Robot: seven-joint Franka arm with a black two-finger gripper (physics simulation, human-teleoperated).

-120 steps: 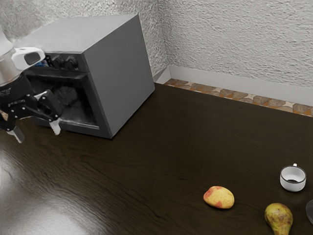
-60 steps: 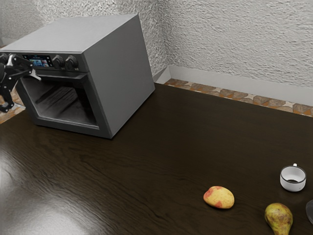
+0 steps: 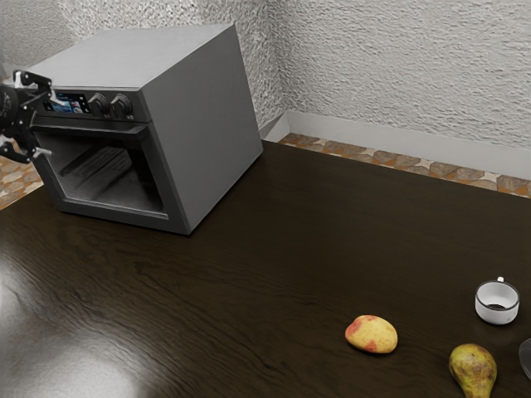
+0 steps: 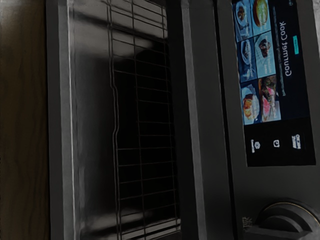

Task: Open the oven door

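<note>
Nearest in the exterior view, one pear [image 3: 474,370] lies on the dark wooden table [image 3: 249,282], with one yellow-and-red fruit [image 3: 372,334] near it. One white mug [image 3: 497,302] with a dark rim stands a little farther back; one partly visible clear object [image 3: 527,356] sits at the exterior view's right edge. Well apart from these, toward the exterior view's left, is one toaster oven [image 3: 195,124], its single door [image 3: 170,195] closed. Two round knobs [image 3: 110,105] and one display [image 4: 272,75] with six food pictures are above the door. My gripper [image 3: 49,122] is open before the oven front, its two fingers spread, holding nothing.
</note>
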